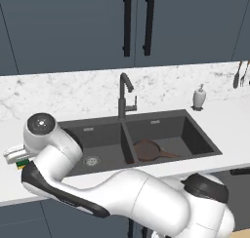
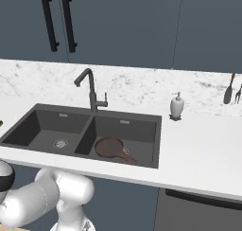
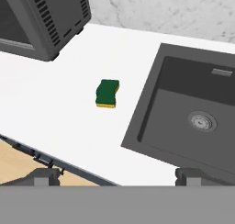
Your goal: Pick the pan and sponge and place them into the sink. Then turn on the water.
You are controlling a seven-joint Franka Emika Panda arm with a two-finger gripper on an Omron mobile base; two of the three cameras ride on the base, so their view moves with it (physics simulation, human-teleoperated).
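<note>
**Sponge ahead of an open, empty claw**

Sponge lies flat on the white counter, green face up, well apart from my claw, whose two finger tips stand as wide as they go with nothing between them. In the hand view it sits above and slightly left of the midpoint between the tips, so I judge the coming move to be a reach forward with a small shift left, then a descent. Its long axis runs nearly along my line of sight, tilted a little, which puts the short sides across my fingers; little or no wrist turn seems needed. The sink lies just right of it, the left basin nearest. The pan already rests in the right basin, handle pointing right. The faucet runs no water yet.
</note>
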